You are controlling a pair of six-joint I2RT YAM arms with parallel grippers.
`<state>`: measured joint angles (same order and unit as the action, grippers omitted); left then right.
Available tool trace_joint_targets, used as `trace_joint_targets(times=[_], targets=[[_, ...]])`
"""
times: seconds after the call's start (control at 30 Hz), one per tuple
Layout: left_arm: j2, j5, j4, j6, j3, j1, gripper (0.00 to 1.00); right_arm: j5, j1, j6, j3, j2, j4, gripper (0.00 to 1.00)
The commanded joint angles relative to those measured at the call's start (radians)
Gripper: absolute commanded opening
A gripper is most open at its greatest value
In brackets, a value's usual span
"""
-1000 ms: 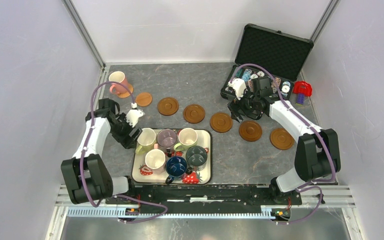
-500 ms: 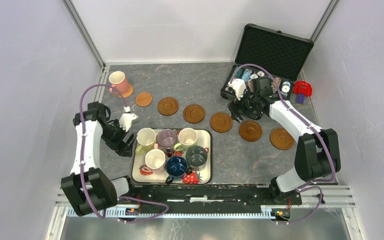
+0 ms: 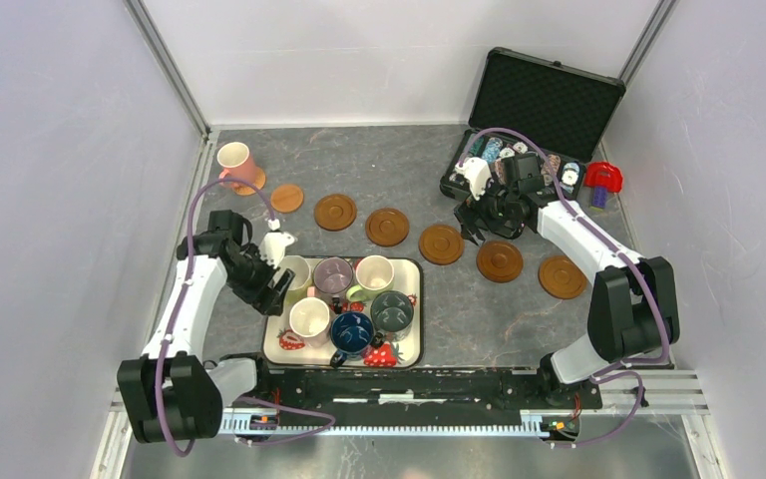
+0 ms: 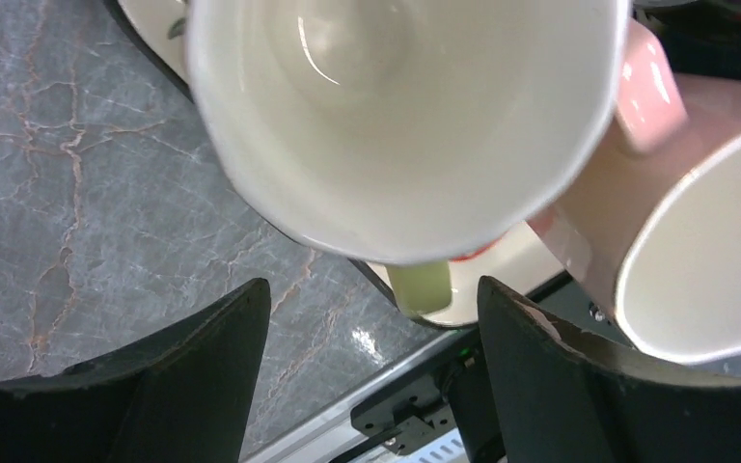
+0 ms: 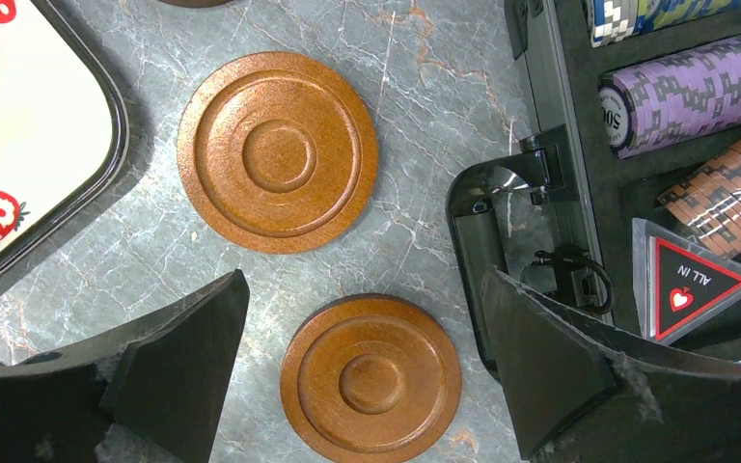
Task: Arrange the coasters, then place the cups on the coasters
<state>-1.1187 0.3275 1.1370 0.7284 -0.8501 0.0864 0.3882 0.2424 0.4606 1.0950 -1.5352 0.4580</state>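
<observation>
A white strawberry-print tray [image 3: 407, 351] holds several cups: two cream [image 3: 292, 271] [image 3: 375, 271], mauve [image 3: 333, 273], pink [image 3: 309, 319], dark blue [image 3: 351, 331] and dark grey-green [image 3: 392, 310]. Another pink cup [image 3: 234, 163] stands on a coaster at the far left. A lighter coaster [image 3: 286, 198] and several dark ones [image 3: 335, 212] [image 3: 563, 276] run in a diagonal line behind the tray. My left gripper [image 3: 275, 286] hangs open over the tray's left edge. The cream cup [image 4: 396, 116] and its greenish handle [image 4: 420, 287] lie just beyond its tips. My right gripper [image 5: 362, 289] is open above two coasters [image 5: 278, 151] [image 5: 371, 378].
An open black case [image 3: 544, 100] of poker chips [image 5: 685, 92] sits at the back right, close to my right gripper. A red object [image 3: 603, 177] lies beside it. The tray's corner [image 5: 29, 125] shows in the right wrist view. White walls enclose the table.
My left arm has swung right from beside the tray to over its left edge, bringing the open gripper to the cream cup. The right arm has not moved.
</observation>
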Motion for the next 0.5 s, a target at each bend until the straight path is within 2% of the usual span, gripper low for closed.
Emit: trace_joint_targets(times=[0.0, 0.17, 0.3, 0.47], targets=[[0.003, -0.072, -0.163, -0.162, 0.022, -0.012, 0.81, 0.01, 0.004, -0.005, -0.005, 0.022, -0.018, 0.98], [-0.004, -0.11, -0.243, -0.185, 0.041, -0.014, 0.67, 0.011, 0.004, -0.004, -0.007, 0.023, -0.018, 0.98], [-0.012, -0.028, -0.221, -0.137, 0.057, -0.013, 0.6, 0.009, 0.004, -0.001, -0.009, 0.025, -0.019, 0.98], [0.0, 0.061, -0.236, -0.067, 0.088, -0.013, 0.6, 0.005, 0.004, 0.0, -0.012, 0.027, -0.021, 0.98]])
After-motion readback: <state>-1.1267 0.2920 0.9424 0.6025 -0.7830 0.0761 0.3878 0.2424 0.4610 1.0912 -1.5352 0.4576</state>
